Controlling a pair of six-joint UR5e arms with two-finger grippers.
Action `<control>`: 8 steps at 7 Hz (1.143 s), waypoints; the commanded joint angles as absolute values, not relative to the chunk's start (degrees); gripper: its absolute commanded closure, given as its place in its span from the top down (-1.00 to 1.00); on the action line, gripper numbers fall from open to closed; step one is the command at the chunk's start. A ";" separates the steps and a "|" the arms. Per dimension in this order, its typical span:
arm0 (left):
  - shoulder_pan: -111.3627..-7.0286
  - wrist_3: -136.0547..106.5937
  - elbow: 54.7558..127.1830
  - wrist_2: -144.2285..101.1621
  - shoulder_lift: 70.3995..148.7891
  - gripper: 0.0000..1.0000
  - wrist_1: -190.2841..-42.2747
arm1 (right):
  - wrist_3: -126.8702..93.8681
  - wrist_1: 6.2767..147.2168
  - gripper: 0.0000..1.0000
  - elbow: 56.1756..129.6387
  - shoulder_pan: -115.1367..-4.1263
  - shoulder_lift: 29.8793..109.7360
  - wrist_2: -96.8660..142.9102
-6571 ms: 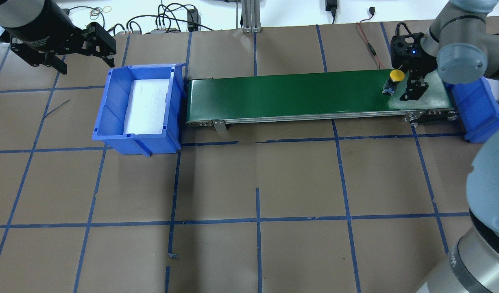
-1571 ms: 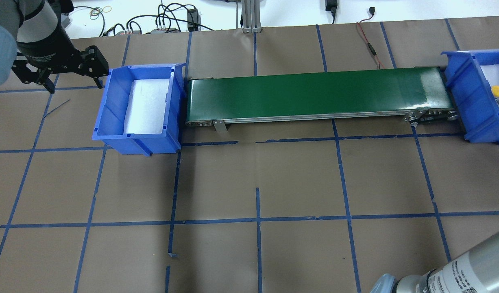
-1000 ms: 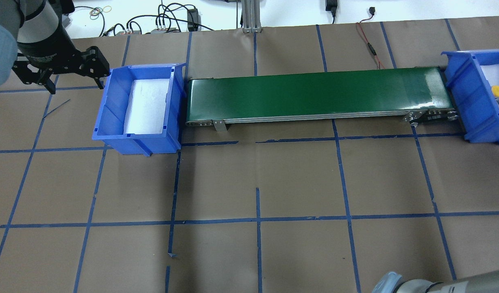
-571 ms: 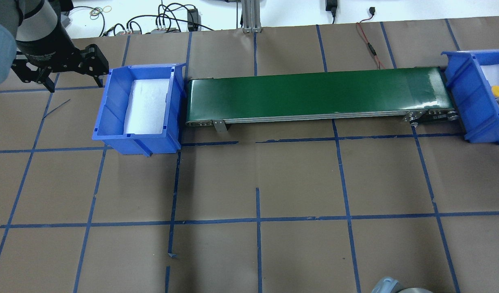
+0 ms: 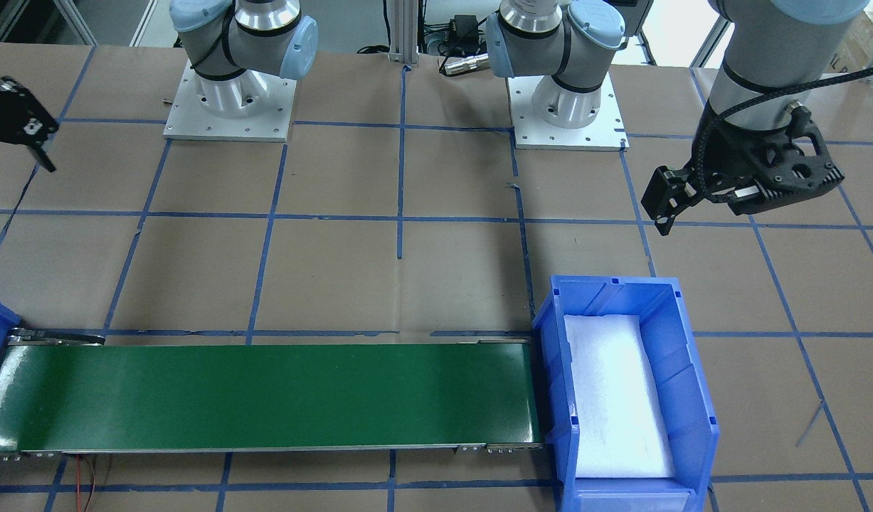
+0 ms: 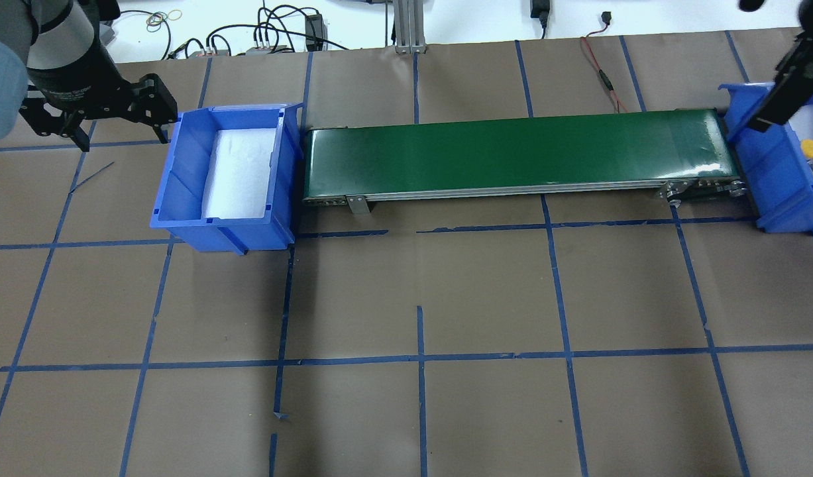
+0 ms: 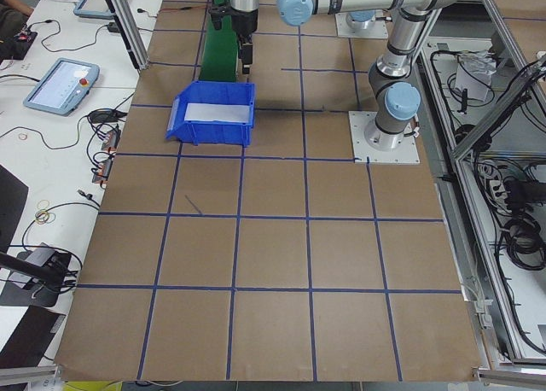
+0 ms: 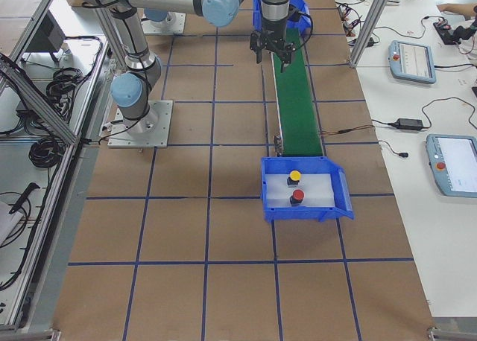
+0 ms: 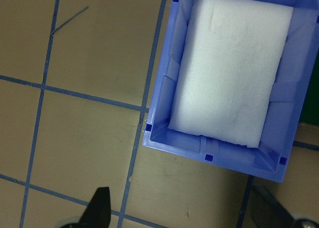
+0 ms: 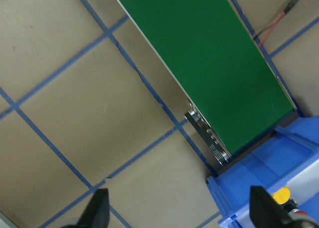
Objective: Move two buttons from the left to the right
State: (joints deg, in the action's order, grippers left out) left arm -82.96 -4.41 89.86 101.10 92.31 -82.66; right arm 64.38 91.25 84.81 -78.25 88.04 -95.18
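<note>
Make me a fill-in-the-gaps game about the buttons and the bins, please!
The yellow button lies in a blue bin beside a ___ button. The bare conveyor belt is coloured ___. The left gripper hangs with its jaws ___.
Missing words: red, green, open.

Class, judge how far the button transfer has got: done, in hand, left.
Done: the yellow-capped push button and red-capped push button lie in the right blue plastic bin. In hand: nothing; left gripper and right gripper are open. Left: apparently nothing; green conveyor belt and left blue plastic bin hold no buttons.
</note>
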 commanded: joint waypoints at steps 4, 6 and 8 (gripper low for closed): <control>-82.88 -4.48 89.91 101.16 92.46 1.00 -82.62 | 27.12 92.91 1.00 84.55 -89.03 85.96 -94.75; -82.88 -4.57 89.91 101.16 92.46 1.00 -82.62 | 15.00 92.90 1.00 84.11 -89.12 86.13 -94.05; -82.88 -4.66 89.91 101.16 92.46 1.00 -82.62 | 10.02 92.90 1.00 83.06 -89.12 85.70 -90.71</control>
